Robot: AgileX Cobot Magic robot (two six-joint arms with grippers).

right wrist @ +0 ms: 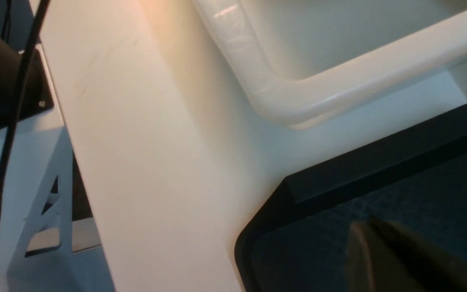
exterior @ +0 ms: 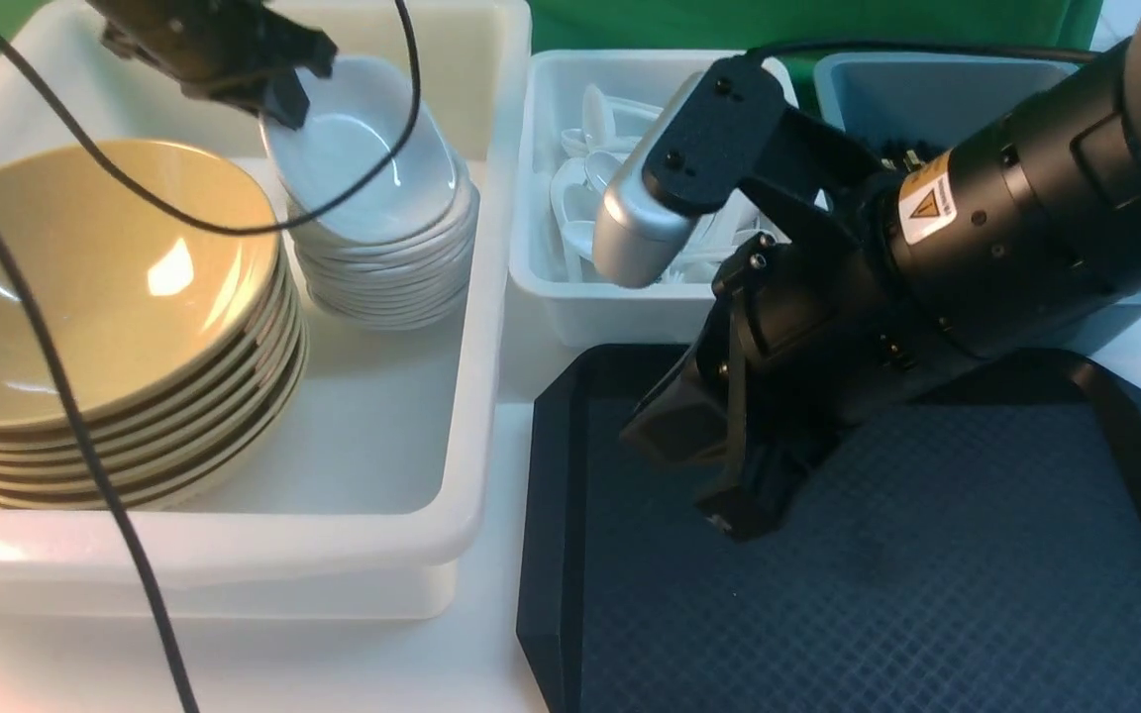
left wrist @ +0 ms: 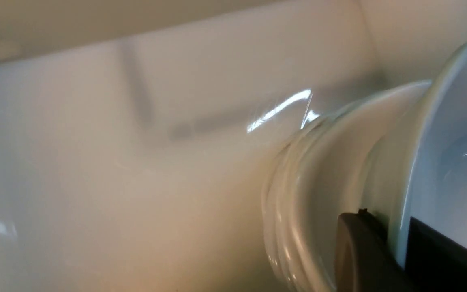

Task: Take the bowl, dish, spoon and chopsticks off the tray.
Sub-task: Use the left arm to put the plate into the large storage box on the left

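Note:
My left gripper (exterior: 288, 99) is shut on the rim of the small white dish (exterior: 363, 149), which leans tilted on top of a stack of like dishes (exterior: 387, 267). In the left wrist view the dish (left wrist: 452, 142) has its rim pinched in the left gripper (left wrist: 395, 239). The topmost tan bowl (exterior: 95, 277) lies on a stack of tan bowls. Over the black tray's (exterior: 927, 594) back-left part hangs my right gripper (exterior: 729, 515), shut and holding nothing; it shows shut in its wrist view (right wrist: 369, 231) above the tray (right wrist: 379, 170). White spoons (exterior: 580, 188) lie in a small bin. The chopsticks are partly in view in a grey-blue bin.
A large white bin (exterior: 412, 525) holds both stacks, left of the tray. The small white bin (exterior: 590, 307) with the spoons and a grey-blue bin (exterior: 927, 89) stand behind the tray. A black cable (exterior: 65, 396) hangs across the bowls.

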